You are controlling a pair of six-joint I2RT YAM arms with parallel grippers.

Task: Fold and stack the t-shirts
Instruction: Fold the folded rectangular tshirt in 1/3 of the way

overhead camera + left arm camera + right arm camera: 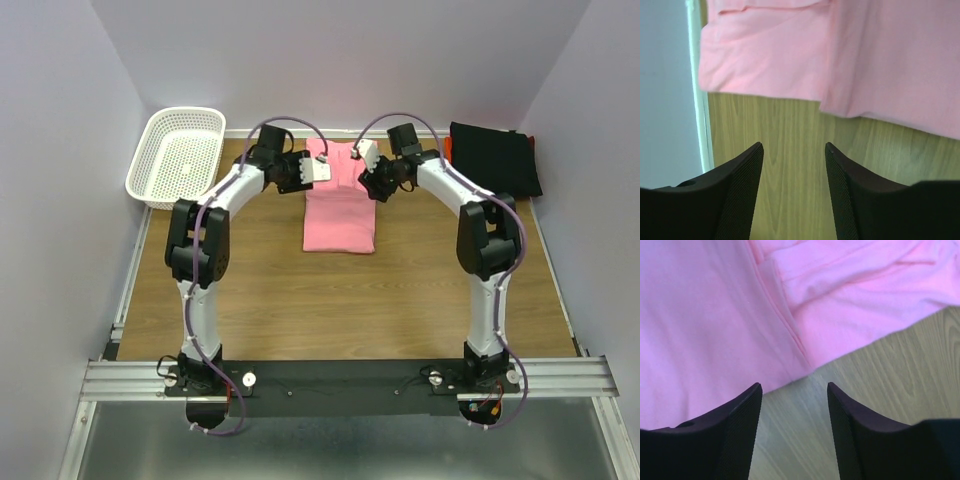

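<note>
Top view: 1 bright pink cloth t-shirt (338, 215), folded into a tall rectangle, lies at the middle of the far edge of the wooden tabletop (300, 300). My left pincer (320, 168) hangs by the middle of its left edge, my right pincer (364, 153) by the middle of its right edge.

Wrist views: the jaws of each stand moderately open and hold nothing. Bare wood shows between the fingers (740, 190), with the pink cloth just beyond the tips.

1 folded black t-shirt (495, 160) sits at the far right corner, with a sliver of orange-red cloth (448, 148) at its left side. 1 white plastic lattice basket (185, 110) occupies the far left corner.
</note>
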